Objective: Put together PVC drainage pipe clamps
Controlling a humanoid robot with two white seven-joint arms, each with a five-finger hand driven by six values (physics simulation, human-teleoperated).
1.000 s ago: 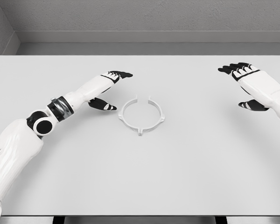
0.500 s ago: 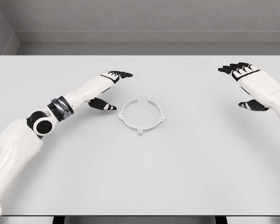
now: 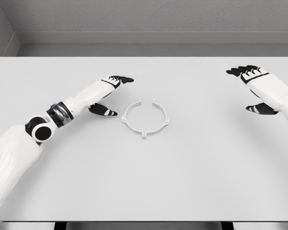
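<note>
1. Head view shows a white pipe clamp (image 3: 145, 119) lying flat on the white table (image 3: 182, 182), near the middle and somewhat closer to the far edge.
2. It is a thin ring with a gap on its far side and small tabs around its rim; it appears to be one piece, though white on white blurs the detail.
3. No writing is legible on it.
4. The left hand (image 3: 107, 93) hovers just left of the ring, fingers spread, holding nothing.
5. The right hand (image 3: 258, 88) sits near the right edge, fingers likewise apart, empty.
</note>
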